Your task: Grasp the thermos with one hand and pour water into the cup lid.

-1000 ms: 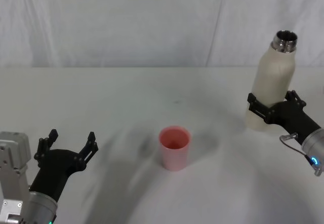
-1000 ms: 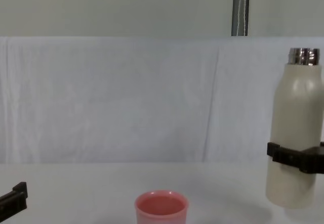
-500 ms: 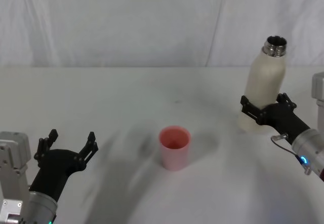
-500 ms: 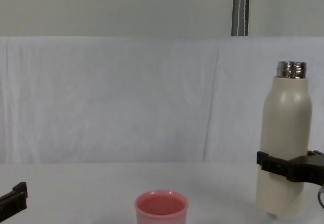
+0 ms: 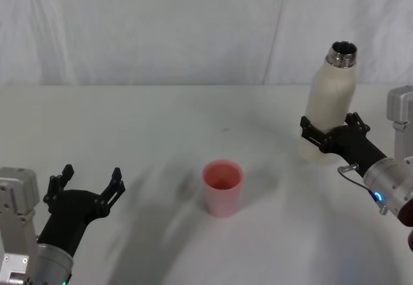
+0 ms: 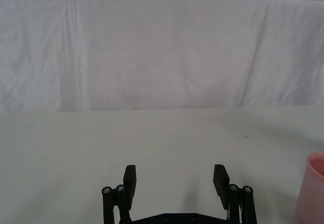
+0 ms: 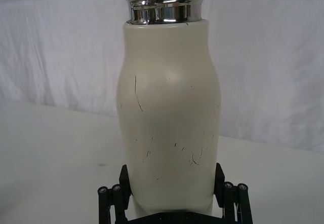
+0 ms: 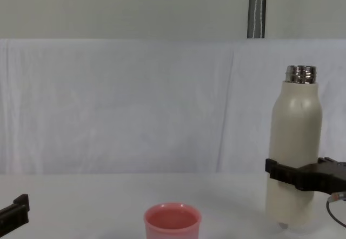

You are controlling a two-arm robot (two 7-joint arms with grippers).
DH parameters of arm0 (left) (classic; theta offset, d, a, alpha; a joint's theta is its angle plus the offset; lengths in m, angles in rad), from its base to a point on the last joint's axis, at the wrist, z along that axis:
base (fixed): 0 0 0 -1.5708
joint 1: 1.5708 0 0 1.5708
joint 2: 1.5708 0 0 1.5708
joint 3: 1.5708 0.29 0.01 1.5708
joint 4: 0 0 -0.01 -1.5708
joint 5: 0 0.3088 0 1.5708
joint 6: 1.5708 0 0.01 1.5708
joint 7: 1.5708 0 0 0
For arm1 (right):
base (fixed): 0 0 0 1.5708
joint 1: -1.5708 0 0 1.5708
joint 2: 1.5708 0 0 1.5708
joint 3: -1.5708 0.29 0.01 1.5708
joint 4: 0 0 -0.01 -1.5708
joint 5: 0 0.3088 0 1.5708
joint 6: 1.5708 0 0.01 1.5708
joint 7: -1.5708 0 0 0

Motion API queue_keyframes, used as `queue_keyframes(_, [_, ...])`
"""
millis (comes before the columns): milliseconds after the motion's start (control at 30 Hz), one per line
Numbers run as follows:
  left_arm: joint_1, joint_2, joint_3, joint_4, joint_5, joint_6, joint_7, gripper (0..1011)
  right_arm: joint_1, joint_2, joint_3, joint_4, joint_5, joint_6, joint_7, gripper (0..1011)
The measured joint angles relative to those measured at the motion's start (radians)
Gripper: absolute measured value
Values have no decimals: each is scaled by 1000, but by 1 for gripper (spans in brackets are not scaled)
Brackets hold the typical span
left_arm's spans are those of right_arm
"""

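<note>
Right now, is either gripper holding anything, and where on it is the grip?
The right gripper holds the thermos around its lower body, upright. The left gripper is open and holds nothing.

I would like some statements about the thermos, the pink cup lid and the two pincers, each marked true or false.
1. The right pincer is shut on the thermos. True.
2. The thermos is tipped over the cup lid, pouring. False: it is held about upright, to the right of the cup lid.
3. The thermos neck is open, with no cap on it. True.
4. The left pincer grips the cup lid. False: it is open and apart from it, low on the left.
</note>
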Motion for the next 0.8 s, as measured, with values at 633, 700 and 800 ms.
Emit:
queue_keyframes(633, [0, 0, 0, 0, 0, 0, 0, 1001, 54, -41, -13, 106, -31, -45, -1, 959])
queue_keyframes(700, [0, 0, 0, 0, 0, 0, 0, 1001, 54, -42, -13, 108, -32, -45, -1, 959])
queue_keyframes(800, [0, 0, 0, 0, 0, 0, 0, 1001, 54, -43, -12, 111, -33, -45, 0, 959])
